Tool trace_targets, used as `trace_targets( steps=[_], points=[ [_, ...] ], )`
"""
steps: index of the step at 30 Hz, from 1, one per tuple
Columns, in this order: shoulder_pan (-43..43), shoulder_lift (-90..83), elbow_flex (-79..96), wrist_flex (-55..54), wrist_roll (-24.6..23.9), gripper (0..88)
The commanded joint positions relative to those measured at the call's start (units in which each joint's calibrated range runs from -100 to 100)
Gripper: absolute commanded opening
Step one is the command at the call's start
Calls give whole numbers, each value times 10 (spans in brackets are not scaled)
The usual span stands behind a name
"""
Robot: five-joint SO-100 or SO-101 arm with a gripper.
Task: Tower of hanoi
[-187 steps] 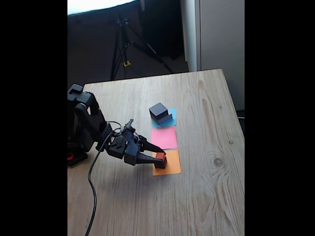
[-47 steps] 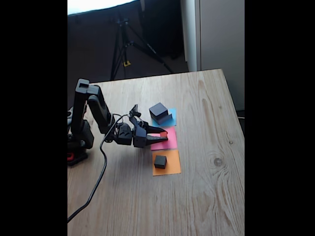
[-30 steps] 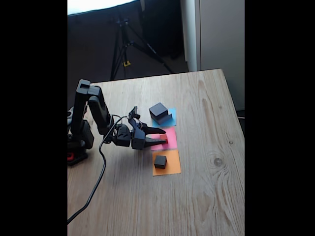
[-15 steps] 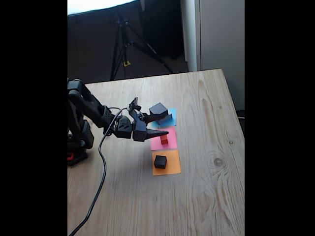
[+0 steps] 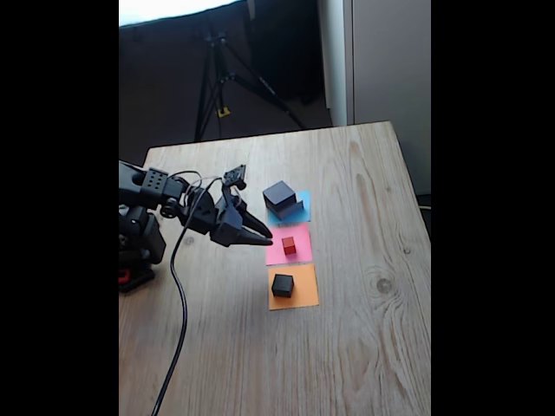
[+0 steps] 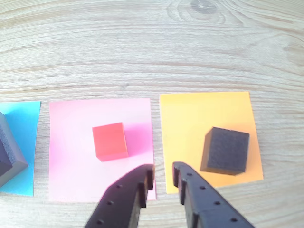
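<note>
A pale wooden table (image 5: 364, 347) stands before a dark backdrop with one tripod (image 5: 218, 78) behind it. In the wrist view, three paper squares lie in a row, left to right: one blue paper square (image 6: 26, 142), one pink paper square (image 6: 71, 156) and one orange paper square (image 6: 190, 123). On the blue one sits one large dark grey cube. One tiny red cube (image 6: 109, 141) rests alone on the pink square, and one small black cube (image 6: 226, 151) on the orange. The gripper (image 6: 161, 173) hangs above the near edges of pink and orange, its jaws nearly closed with a narrow gap, holding nothing.
</note>
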Motion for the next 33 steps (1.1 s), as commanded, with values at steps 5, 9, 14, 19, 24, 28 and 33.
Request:
trace_targets(
  steps=[5,9,14,19,24,28,33],
  points=[
    [80,-58,-298,395,-39,3],
    [121,-44,-427,509,-42,3],
    [176,-39,-534,607,-26,3],
    [221,-37,-611,656,-37,3],
    [259,-35,-623,668,-42,3],
    [281,-48,-557,638,-11,49],
    [289,-80,-403,505,-12,206]
  ],
)
